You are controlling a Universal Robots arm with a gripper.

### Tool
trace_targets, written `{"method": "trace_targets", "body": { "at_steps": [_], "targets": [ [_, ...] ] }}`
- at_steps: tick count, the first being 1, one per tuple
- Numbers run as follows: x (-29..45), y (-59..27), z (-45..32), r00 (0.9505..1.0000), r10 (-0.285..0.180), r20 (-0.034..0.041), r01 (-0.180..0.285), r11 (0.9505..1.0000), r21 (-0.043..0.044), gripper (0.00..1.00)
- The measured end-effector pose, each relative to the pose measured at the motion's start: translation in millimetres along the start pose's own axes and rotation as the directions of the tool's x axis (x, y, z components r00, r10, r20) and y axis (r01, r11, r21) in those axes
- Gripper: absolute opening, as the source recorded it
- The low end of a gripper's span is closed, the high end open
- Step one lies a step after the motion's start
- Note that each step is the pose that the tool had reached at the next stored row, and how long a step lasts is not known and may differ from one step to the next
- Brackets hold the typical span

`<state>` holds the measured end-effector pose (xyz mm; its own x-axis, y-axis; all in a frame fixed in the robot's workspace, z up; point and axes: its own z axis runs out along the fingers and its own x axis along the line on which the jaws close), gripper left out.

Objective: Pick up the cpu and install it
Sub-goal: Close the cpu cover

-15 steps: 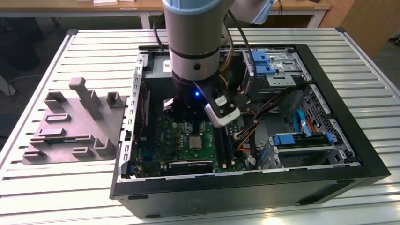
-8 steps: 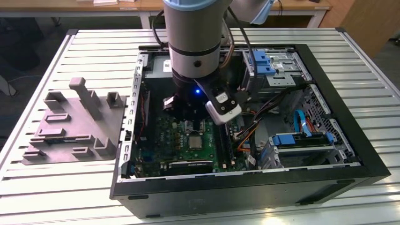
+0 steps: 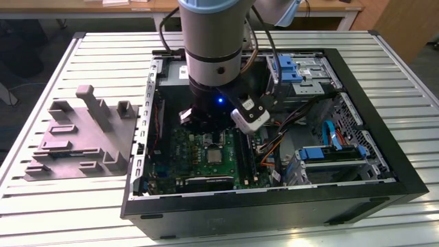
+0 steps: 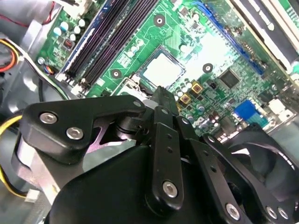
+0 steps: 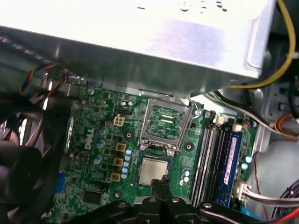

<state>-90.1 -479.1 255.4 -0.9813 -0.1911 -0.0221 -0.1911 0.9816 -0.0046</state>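
The cpu (image 5: pixel 153 171), a small square chip with a silvery-grey top, lies flat in its socket on the green motherboard (image 5: pixel 93 140); it also shows in the second wrist view (image 4: pixel 163 71) and the exterior view (image 3: pixel 215 156). The socket's shiny metal frame (image 5: pixel 166 122) stands flipped open beside it. My gripper (image 5: pixel 161 183) hangs just over the chip's edge, its black fingers (image 4: pixel 159 100) pressed together with nothing between them. In the exterior view the gripper (image 3: pixel 207 137) sits low inside the open computer case, under the arm's wrist.
A grey power-supply box (image 5: pixel 140 42) overhangs the board close to the socket. Memory slots (image 5: pixel 219 158) and loose cables (image 5: pixel 261 126) flank the socket, and a black fan (image 5: pixel 23 172) sits on the other side. Blue drive brackets (image 3: pixel 322 154) fill the case's far end. A grey fixture (image 3: pixel 82 136) rests on the table.
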Motion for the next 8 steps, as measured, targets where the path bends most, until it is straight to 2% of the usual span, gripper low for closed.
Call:
{"method": "trace_targets", "body": {
  "at_steps": [3,4,6,8],
  "targets": [
    [-0.1,0.9,0.5,0.9997,-0.006,-0.022,0.006,1.0,-0.0045,0.11],
    [-0.2,1.1,0.6,0.9996,-0.009,-0.027,0.009,0.9999,-0.0057,0.11],
    [-0.8,1.0,0.8,0.9994,-0.021,-0.0285,0.021,0.9998,-0.0065,0.11],
    [-0.8,1.0,1.5,0.9981,-0.056,-0.0283,0.055,0.9984,-0.0075,0.11]
  ]
}}
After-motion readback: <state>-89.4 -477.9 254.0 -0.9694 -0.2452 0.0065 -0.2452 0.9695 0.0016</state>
